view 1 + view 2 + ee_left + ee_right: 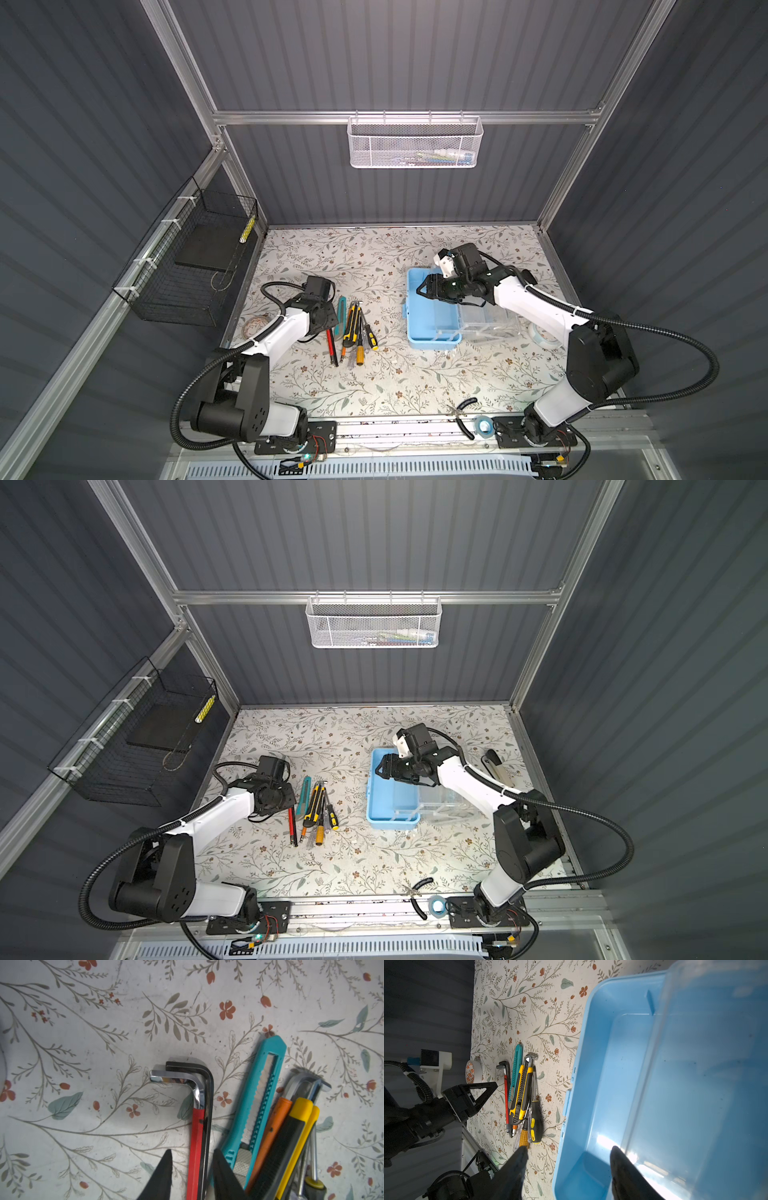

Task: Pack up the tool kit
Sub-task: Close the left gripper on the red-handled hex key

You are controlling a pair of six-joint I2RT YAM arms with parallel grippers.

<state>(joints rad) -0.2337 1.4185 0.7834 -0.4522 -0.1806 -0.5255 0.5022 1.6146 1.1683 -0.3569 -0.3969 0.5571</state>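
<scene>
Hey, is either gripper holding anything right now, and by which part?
Nothing is held. The left gripper has open jaws either side of the red hex key's long shaft, not closed on it. The right gripper is open over the blue box's rim.

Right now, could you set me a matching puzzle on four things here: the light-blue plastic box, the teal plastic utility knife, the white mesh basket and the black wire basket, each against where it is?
Things:
1 light-blue plastic box
2 teal plastic utility knife
3 white mesh basket
4 black wire basket

Places:
a hanging high at the back
b lying among the hand tools
c mounted at the left side
d standing open on the table

Pairs: 1-d, 2-b, 3-a, 4-c
</scene>
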